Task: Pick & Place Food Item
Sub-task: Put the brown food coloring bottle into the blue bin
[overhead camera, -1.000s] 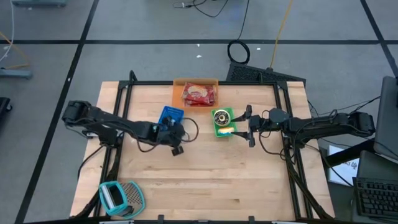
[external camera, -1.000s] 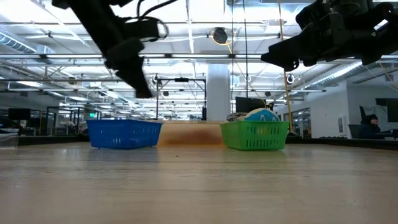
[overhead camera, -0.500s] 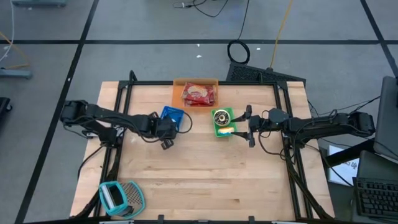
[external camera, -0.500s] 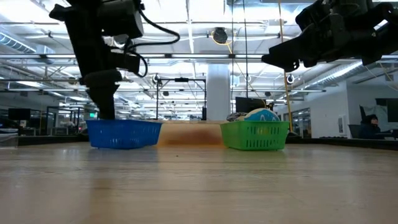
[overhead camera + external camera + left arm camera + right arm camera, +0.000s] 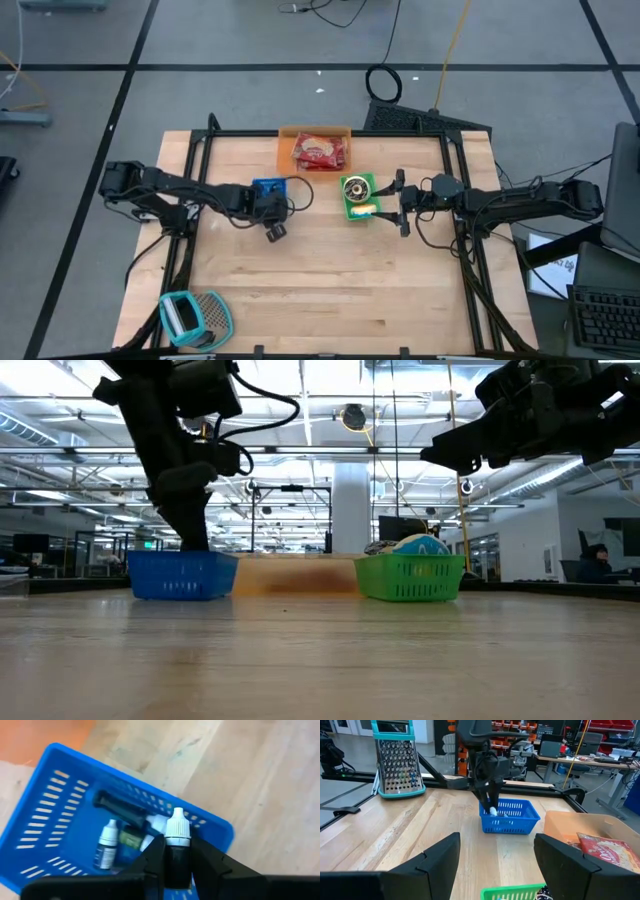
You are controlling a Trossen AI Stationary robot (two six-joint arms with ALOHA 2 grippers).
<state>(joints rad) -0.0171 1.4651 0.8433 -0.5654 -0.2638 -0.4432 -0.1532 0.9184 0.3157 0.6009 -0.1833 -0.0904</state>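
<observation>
My left gripper (image 5: 177,870) is shut on a small dark bottle (image 5: 177,857) with a white cap (image 5: 178,826). It points steeply down into the blue basket (image 5: 268,190), also seen in the low view (image 5: 180,575). Other small bottles (image 5: 106,851) and a dark stick lie on the basket's floor. My right gripper (image 5: 400,205) stands open and level beside the green basket (image 5: 358,197), which holds a round item. A red snack packet (image 5: 320,152) lies in an orange tray at the far edge. My left gripper pinches the bottle's dark body (image 5: 176,865) between its two fingers. The bottle lies along the fingers, its white cap sticking out past the fingertips. The fingers come steeply from above. The cap (image 5: 492,811) hangs at the basket's rim height; whether it touches the contents I cannot tell.
A teal-framed grater (image 5: 195,315) stands at the table's near left corner. A black frame (image 5: 200,150) runs along the table's sides. Bare wood lies between the baskets and the near edge.
My left gripper has carried the bottle toward the table's left and far side, over the blue basket. It has sunk and tipped more steeply downward. The blue basket has slid a little toward the table's left and turned slightly.
</observation>
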